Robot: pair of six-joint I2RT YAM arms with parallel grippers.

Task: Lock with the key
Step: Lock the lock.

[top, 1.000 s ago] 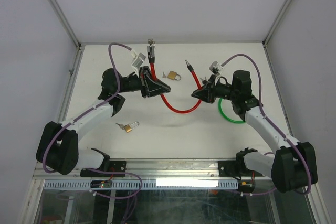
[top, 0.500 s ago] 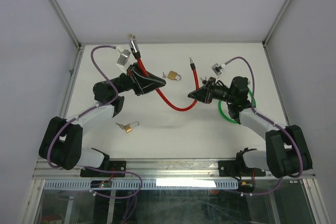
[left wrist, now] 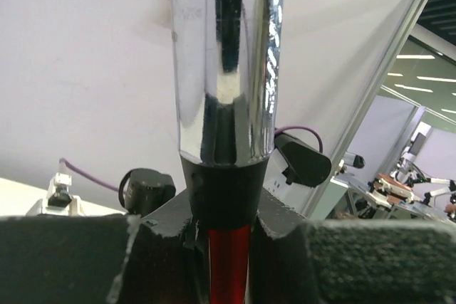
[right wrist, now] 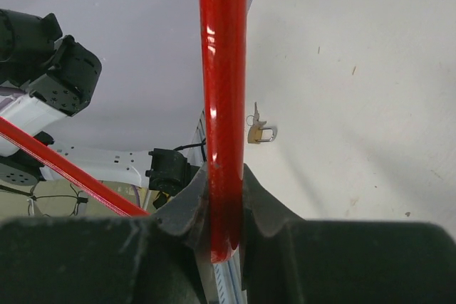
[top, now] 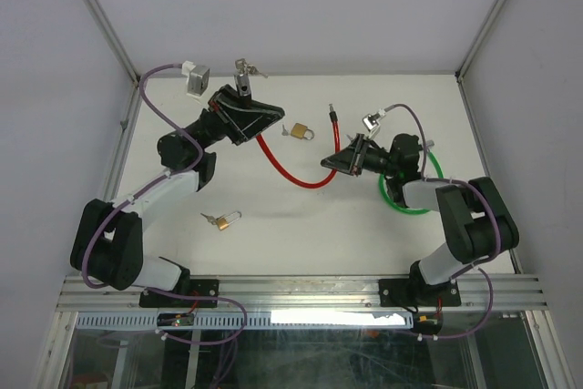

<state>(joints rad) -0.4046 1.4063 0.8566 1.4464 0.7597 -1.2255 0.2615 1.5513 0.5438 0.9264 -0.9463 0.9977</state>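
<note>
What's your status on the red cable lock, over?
Left hand shut on red cable under chrome lock barrel, key at its top. Right hand shut on cable near free pin. Ends apart. Brass padlock on table between.

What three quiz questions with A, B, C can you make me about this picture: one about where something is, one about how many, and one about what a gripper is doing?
1. Where is the green cable?
A. Under the right arm
B. In the far left corner
C. In the left gripper

2. How many brass padlocks are lying about?
A. One
B. Two
C. Four

3. What is the left gripper doing?
A. Hanging open
B. Shut on the red cable, just below the silver lock head
C. Shut on a padlock

Answers:
1. A, the green loop peeks out beneath that arm.
2. B, the second padlock lies nearer the arms' bases.
3. B, the left wrist view shows its fingers clamping the cable.
</note>
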